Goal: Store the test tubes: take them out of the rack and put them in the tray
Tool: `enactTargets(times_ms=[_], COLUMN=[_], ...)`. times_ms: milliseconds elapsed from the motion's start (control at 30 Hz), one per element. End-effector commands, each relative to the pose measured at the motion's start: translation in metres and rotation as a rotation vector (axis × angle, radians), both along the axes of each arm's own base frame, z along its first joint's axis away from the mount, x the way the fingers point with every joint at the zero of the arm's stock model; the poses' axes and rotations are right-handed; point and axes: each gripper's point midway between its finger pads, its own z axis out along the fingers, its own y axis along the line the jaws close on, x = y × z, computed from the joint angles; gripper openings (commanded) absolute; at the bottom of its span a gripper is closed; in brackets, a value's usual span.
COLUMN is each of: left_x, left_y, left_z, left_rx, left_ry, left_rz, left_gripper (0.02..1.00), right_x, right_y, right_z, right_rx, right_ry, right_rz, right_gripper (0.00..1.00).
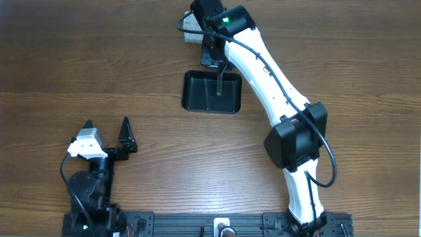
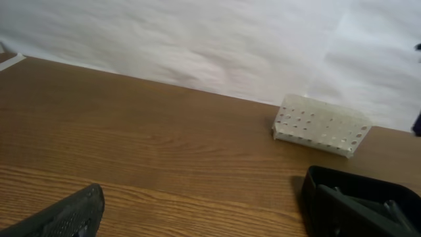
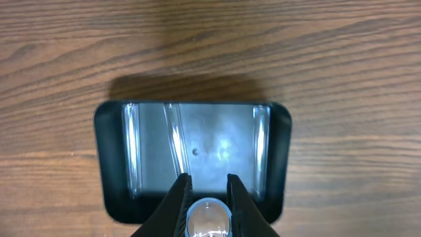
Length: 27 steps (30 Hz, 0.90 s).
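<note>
The wooden worktop carries everything. My right arm stretches from the near edge, right of the middle, up towards the far edge. My left arm stays folded close to the near left corner.

The black tray sits in the far half of the worktop, about midway between the left and right edges. The white rack stands just beyond it by the far edge, partly hidden under my right wrist, and the two are near each other but apart.

My left end effector hovers low near the near left corner with its two fingers spread wide and nothing between them. My right end effector hangs above the tray, pointing down into it, and its fingers are clamped on a clear test tube, which my wrist camera sees end-on as a round glassy shape.

Three more tubes lie on the tray floor: one along one short wall, one along the opposite short wall, and a slanted one near the first
</note>
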Motion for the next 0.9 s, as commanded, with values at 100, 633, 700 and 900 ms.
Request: enactTargets(times_ms=[100,633,700,900], left_x=[0.000,0.000,0.000,0.000], left_y=[0.001,0.001,0.001,0.001], left_z=[-0.002,-0.002,-0.002,-0.002], left_rx=[0.015,0.015,0.015,0.015], left_ry=[0.002,0.002,0.002,0.002], left_rz=[0.003,0.003,0.003,0.003], left_gripper=[0.998,0.998,0.998,0.998], right_x=[0.006,0.007,0.007,0.006], right_y=[-0.002,-0.005,-0.005,-0.005], right_z=[-0.034,-0.076,-0.080,-0.091], right_rx=[-0.034,-0.079,-0.084,-0.093], right_ry=[0.052,0.117,0.126,0.145], right_rz=[-0.022,-0.027,-0.027,-0.027], right_gripper=[0.060,0.071,0.073,0.082])
